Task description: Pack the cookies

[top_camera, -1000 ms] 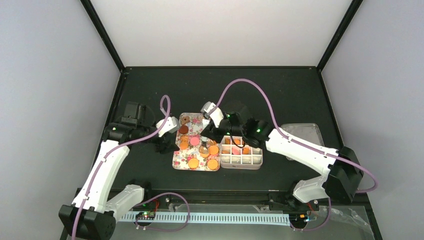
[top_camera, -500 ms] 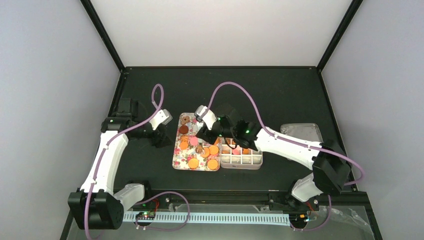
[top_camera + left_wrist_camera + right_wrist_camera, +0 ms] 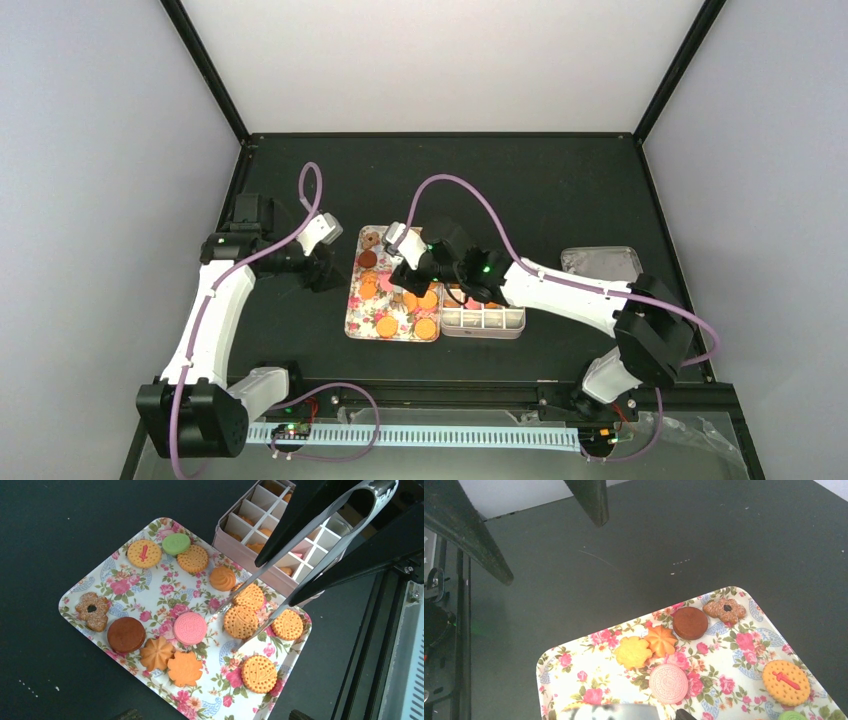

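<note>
Cookies (image 3: 190, 628) lie flat, faces up, on the flowered tray (image 3: 165, 595); being round or flower-shaped discs, they show no long axis and no heading; their spread follows the tray's long side, which in the top view runs away from the arm bases. Further cookies sit in compartments of the divided pink box (image 3: 252, 562), just beside the tray's right long edge. Right gripper (image 3: 274, 582) is clamped on the metal tongs (image 3: 382, 487), which slant down over the tray and box; the blades stand apart, with tips either side of one golden biscuit (image 3: 241, 621); contact cannot be judged. Left gripper (image 3: 325, 272) hangs just off the tray's left edge, jaws wide, holding nothing. A clear lid (image 3: 600, 262) lies well to the right.
</note>
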`<state>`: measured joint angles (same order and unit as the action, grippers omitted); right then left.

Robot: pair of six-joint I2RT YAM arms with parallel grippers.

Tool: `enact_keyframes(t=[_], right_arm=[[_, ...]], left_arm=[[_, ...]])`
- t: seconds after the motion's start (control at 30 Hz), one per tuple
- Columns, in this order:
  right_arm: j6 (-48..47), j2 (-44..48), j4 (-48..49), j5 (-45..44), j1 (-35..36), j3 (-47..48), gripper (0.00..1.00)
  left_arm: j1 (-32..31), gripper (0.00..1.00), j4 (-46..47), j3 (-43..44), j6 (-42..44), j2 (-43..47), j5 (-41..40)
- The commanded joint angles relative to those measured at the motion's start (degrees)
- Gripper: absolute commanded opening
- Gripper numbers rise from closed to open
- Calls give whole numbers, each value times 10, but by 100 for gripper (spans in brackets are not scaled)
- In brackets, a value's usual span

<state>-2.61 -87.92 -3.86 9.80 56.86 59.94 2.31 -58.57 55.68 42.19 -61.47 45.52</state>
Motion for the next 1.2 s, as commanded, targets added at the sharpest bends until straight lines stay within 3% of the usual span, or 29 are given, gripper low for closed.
enact_keyframes(t=[0.0, 0.4, 0.83, 1.17], right_arm=[[-8, 1, -1, -25, 9, -9, 36], [4, 28, -18, -59, 15, 12, 12], [34, 171, -73, -100, -36, 12, 11], [68, 313, -214, -266, -79, -40, 12]], left_arm=[[4, 79, 11, 23, -8, 13, 19], [7, 79, 8, 24, -11, 18, 18], [13, 79, 8, 39, -6, -1, 13], [14, 80, 9, 39, -4, 0, 26]])
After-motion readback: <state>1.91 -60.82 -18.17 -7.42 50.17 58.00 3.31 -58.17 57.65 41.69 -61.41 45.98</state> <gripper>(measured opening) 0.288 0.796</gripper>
